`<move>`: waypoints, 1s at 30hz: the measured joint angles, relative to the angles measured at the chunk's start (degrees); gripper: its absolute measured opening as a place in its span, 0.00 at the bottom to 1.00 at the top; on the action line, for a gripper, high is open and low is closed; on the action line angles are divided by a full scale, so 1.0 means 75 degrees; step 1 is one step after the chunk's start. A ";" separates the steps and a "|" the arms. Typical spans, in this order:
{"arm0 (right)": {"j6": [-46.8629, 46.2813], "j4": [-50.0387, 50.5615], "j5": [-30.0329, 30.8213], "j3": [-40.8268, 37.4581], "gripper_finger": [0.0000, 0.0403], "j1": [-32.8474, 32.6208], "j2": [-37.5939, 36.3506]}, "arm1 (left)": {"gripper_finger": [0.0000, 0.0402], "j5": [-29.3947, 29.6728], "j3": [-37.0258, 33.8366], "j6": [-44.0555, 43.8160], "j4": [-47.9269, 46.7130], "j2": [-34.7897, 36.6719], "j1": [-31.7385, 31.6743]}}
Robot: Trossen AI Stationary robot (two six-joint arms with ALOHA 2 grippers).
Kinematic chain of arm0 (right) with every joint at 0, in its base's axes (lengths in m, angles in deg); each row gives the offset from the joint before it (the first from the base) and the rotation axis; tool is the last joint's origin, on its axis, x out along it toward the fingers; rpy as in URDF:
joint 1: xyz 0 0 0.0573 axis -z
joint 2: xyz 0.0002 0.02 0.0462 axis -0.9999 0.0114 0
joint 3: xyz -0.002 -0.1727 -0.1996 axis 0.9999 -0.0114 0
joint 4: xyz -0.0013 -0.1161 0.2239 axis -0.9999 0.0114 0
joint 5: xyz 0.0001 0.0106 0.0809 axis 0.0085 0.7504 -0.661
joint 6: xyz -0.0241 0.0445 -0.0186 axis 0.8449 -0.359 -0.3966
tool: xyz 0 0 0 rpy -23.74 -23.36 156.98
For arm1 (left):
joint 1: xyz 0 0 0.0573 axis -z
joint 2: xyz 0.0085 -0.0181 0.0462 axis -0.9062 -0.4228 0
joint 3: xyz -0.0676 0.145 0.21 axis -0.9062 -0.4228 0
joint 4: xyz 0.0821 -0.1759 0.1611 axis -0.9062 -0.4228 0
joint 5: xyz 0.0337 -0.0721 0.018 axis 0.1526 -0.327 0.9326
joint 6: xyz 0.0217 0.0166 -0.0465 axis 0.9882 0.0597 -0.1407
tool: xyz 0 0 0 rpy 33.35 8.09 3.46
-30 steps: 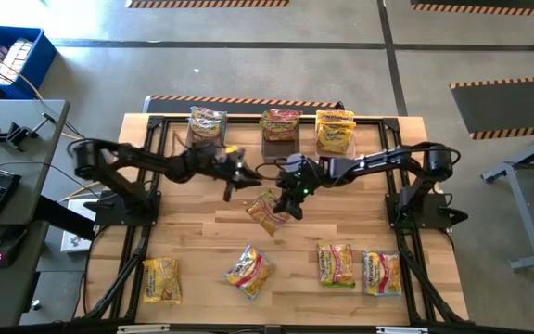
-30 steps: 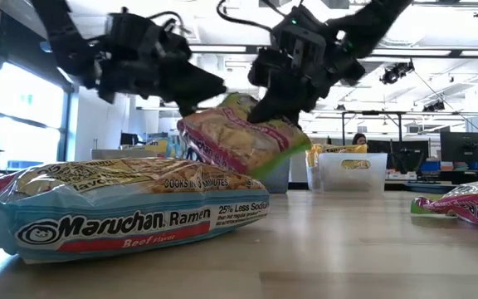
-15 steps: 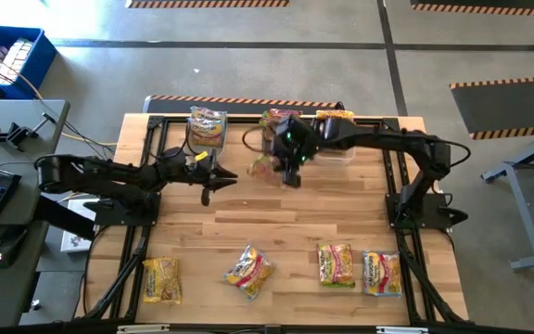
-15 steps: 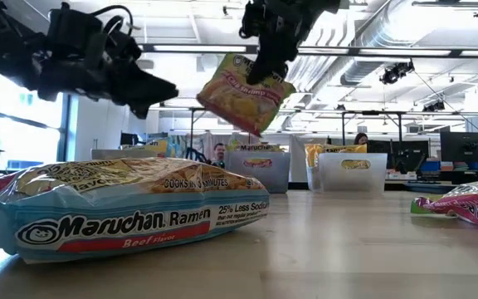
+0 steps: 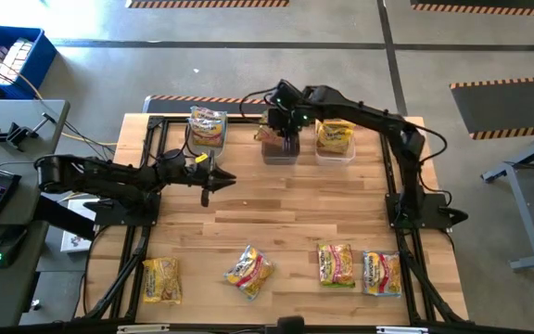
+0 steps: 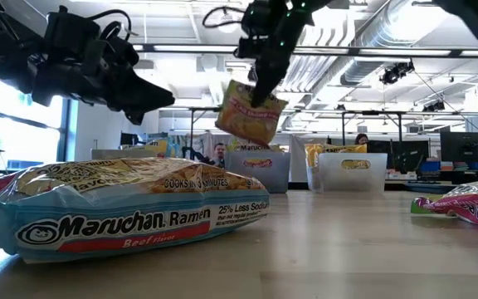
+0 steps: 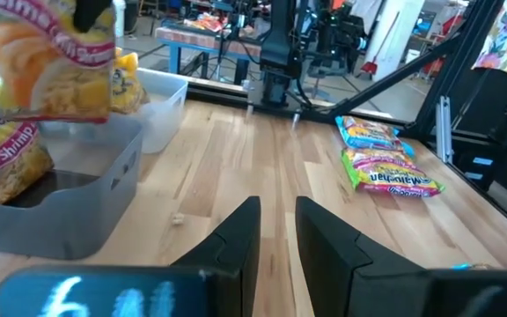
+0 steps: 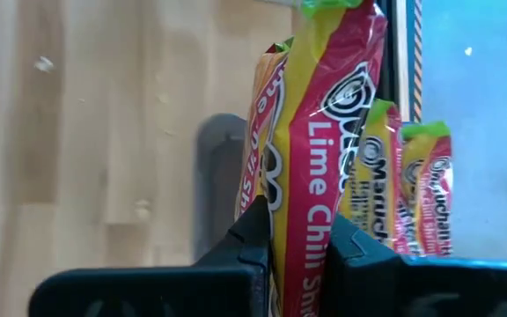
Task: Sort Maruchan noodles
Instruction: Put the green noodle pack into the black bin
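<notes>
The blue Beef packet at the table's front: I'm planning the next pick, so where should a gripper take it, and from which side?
Probably by a short crimped end, coming from above. The Beef packet lies flat and puffy, angled on the table, so its middle is broad and slippery, while the thin end seal fits between fingers. The left gripper is nearer and free; the right gripper holds a Lime Chili packet.

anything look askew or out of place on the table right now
Mostly tidy. The blue Beef ramen packet at the near edge lies tilted, unlike the three squarer packets beside it. The right gripper holds a lime chili shrimp packet above the middle tub.
</notes>
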 joint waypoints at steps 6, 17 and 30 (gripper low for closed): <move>0.0815 0.0126 -0.0004 0.0300 0.05 0.0390 0.0515 | 0.16 0.0093 0.0000 -0.0047 -0.0003 0.0000 0.0000; 0.1228 0.0122 0.0059 0.0300 0.05 0.0752 0.1006 | 0.16 0.0091 0.0000 0.0020 -0.0035 0.0000 0.0000; 0.1543 0.0048 0.0482 0.0303 0.05 0.0756 0.1683 | 0.16 0.0088 0.0000 0.0015 -0.0113 0.0000 0.0000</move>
